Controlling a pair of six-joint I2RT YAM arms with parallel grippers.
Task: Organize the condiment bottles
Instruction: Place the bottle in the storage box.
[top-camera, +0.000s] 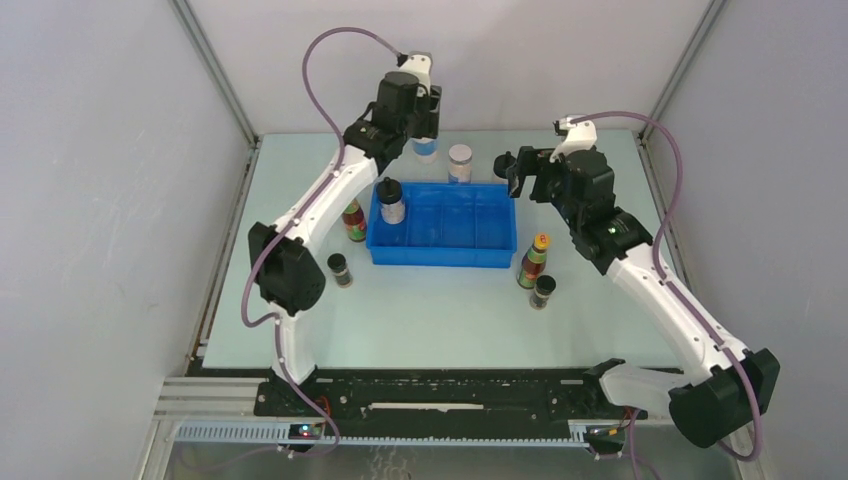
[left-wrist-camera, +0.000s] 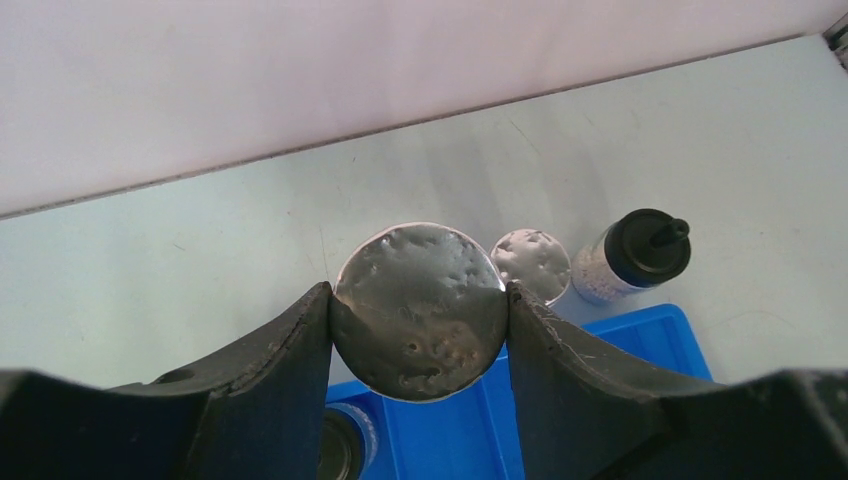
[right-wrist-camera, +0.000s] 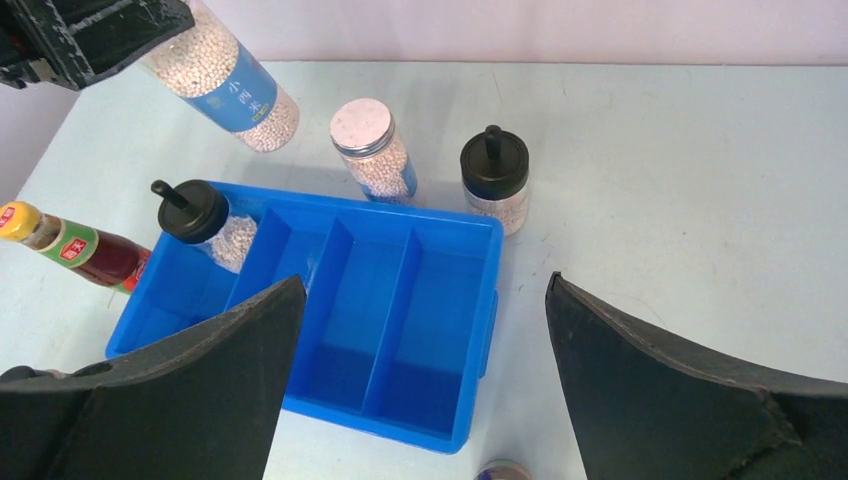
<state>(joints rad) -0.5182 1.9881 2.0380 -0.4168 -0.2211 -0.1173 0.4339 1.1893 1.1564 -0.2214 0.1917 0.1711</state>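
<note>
Left gripper (left-wrist-camera: 419, 322) is clamped on the lid of a blue-label bottle (right-wrist-camera: 228, 88), which hangs near the worktop's far edge behind the blue tray (top-camera: 445, 259). Right gripper (right-wrist-camera: 422, 290) is wide open. The held bottle could clip the knob-capped bottle (right-wrist-camera: 196, 214) going in.

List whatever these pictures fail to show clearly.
Held bottle: the left wrist view shows only its lid; the lid and the left gripper hide its body.
Knob-capped bottle behind the tray: partly hidden in the top view by the right gripper.
Bottle at the bottom edge: the right wrist view cuts it off; only a lid rim shows.
</note>
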